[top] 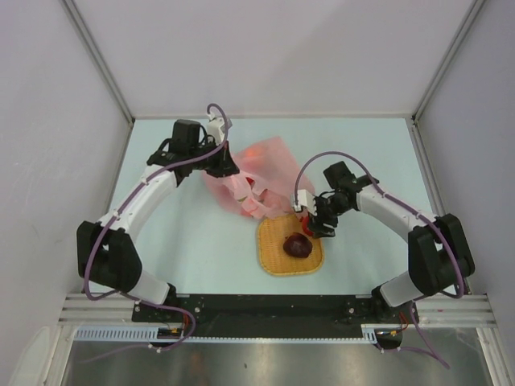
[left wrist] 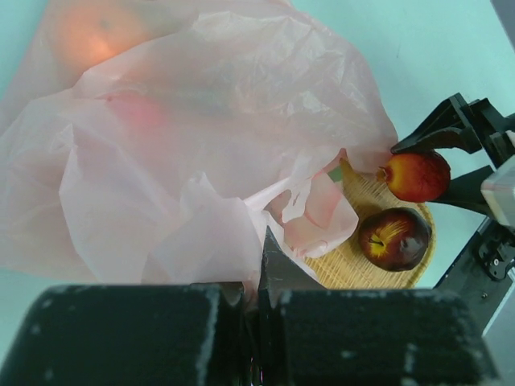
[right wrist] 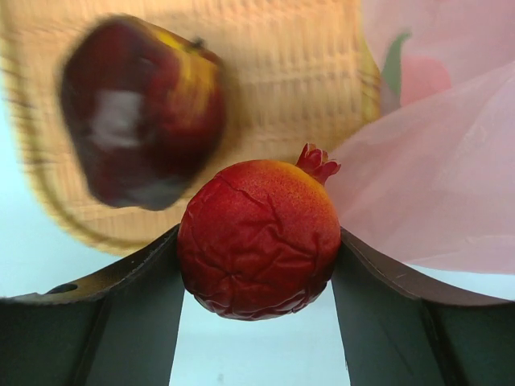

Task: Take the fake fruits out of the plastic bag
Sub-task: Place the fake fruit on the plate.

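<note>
The pink plastic bag (top: 261, 165) (left wrist: 201, 137) lies crumpled behind the woven mat. My left gripper (top: 236, 170) (left wrist: 256, 277) is shut on a fold of the bag's edge. An orange fruit (left wrist: 92, 36) and a red one (left wrist: 141, 117) show faintly through the plastic, and a green tip (left wrist: 334, 173) (right wrist: 392, 68) peeks out at its mouth. My right gripper (top: 311, 219) (right wrist: 259, 249) is shut on a red wrinkled fruit with a small crown (left wrist: 416, 175) (right wrist: 259, 237), held just over the mat's far edge. A dark purple-red fruit (top: 297, 246) (left wrist: 394, 237) (right wrist: 141, 121) rests on the mat.
The orange-tan woven mat (top: 278, 261) (left wrist: 346, 265) (right wrist: 282, 80) lies between the two arms on the pale green table, with the bag's edge draped over its far corner. White walls enclose the table on three sides.
</note>
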Motion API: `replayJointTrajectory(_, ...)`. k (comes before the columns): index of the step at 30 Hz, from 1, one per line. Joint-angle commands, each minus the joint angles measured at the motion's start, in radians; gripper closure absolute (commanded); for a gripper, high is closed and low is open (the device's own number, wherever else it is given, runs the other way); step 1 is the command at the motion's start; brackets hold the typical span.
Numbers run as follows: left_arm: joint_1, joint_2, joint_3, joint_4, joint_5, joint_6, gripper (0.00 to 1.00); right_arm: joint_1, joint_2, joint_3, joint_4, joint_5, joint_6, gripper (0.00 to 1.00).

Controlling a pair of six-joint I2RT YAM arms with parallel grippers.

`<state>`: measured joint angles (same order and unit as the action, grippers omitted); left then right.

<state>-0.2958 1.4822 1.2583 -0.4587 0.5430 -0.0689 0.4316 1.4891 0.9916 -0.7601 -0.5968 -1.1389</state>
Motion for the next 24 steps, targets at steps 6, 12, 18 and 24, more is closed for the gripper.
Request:
replayJointTrajectory(6, -0.022, 0.081, 0.179, -0.009, -0.055, 0.066, 1.00, -0.068, 0.054, -0.016, 0.314, 0.160, -0.022, 0.44)
replayJointTrajectory(12, -0.045, 0.095, 0.182, -0.011, -0.054, 0.066, 1.00, -0.022, -0.016, -0.021, 0.119, 0.019, -0.137, 0.41)
replayJointTrajectory(18, -0.065, 0.099, 0.187, -0.009, -0.054, 0.067, 1.00, 0.010, -0.012, -0.042, 0.079, 0.026, -0.162, 0.36)
replayJointTrajectory(24, -0.066, 0.095, 0.184, -0.011, -0.061, 0.067, 1.00, 0.024, 0.011, -0.042, 0.048, 0.052, -0.185, 0.00)
